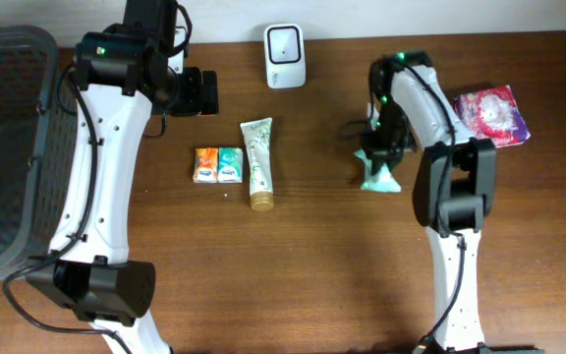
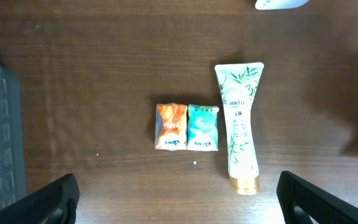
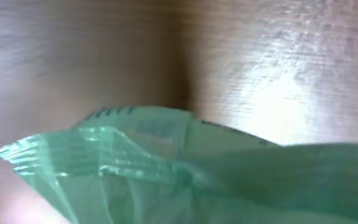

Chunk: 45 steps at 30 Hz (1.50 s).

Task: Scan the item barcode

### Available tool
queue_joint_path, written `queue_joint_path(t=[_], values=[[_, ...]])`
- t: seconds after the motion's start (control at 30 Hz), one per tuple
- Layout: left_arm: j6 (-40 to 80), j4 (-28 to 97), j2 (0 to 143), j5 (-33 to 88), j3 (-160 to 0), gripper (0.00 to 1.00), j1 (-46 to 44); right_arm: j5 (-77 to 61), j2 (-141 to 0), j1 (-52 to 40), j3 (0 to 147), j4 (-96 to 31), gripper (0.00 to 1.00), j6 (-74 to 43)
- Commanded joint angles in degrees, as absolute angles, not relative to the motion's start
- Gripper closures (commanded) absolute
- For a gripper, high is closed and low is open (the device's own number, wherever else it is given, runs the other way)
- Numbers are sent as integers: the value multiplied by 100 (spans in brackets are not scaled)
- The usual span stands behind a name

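Observation:
A green plastic packet (image 1: pixel 379 178) lies on the wooden table right of centre. My right gripper (image 1: pixel 380 147) is shut on its far end and already moves with it. In the right wrist view the packet's crimped edge (image 3: pixel 185 177) fills the lower half, blurred and very close, and the fingers themselves are hidden. No barcode shows on it. The white scanner (image 1: pixel 285 42) stands at the table's back edge, and its base (image 2: pixel 281 3) shows at the top of the left wrist view. My left gripper (image 1: pixel 198 91) hangs high over the table's back left, open (image 2: pixel 182 205) with nothing between its fingers.
A white leaf-printed tube (image 1: pixel 257 162) (image 2: pixel 241 124) lies mid-table, with an orange packet (image 1: pixel 205 164) (image 2: pixel 171 126) and a teal packet (image 1: pixel 229 164) (image 2: pixel 202 126) to its left. A grey basket (image 1: pixel 8 147) stands at the far left. A pink packet (image 1: pixel 494 113) lies at the right.

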<state>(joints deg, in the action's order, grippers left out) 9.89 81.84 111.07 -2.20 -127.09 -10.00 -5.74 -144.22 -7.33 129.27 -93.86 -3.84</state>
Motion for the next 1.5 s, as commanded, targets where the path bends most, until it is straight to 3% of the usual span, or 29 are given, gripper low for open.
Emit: queue_joint_path(t=[0.0,0.1,0.17,0.33,0.47,0.53,0.83,1.0,1.17,1.3,1.47], values=[[978,8178,11089,-261,-12757,1,-969,-733,-14394,-913,14501,-9397,96,-495],[978,8178,11089,-261,-12757,1,-969,-1249,-14394,-1063,15434,-8322,96,-941],[978,8178,11089,-261,-12755,1,-969,-1756,-14396,-1225,15493,-6949,96,-1011],[978,8178,11089,-261,-12755,1,-969,-945,-14477,-1767,14606,-3516,96,-1061],[978,8178,11089,-261,-12755,1,-969,-471,-14481,-2014,13489,-1658,96,-1061],[978,8178,11089,-261,-12755,1,-969,-226,-14481,-2040,13067,-1315,96,-1059],[978,8178,11089,-261,-12757,1,-969,16,-13819,-1708,13047,-1774,96,-1061],[978,8178,11089,-261,-12755,1,-969,1278,-13006,-982,13047,-4058,96,-1055],[978,8178,11089,-261,-12755,1,-969,1243,-13163,-12,12988,-6309,96,12],[978,8178,11089,-261,-12757,1,-969,1055,-13196,539,12324,-6410,96,231],[978,8178,11089,-261,-12755,1,-969,1048,-13155,1221,12119,-6438,96,-773]])
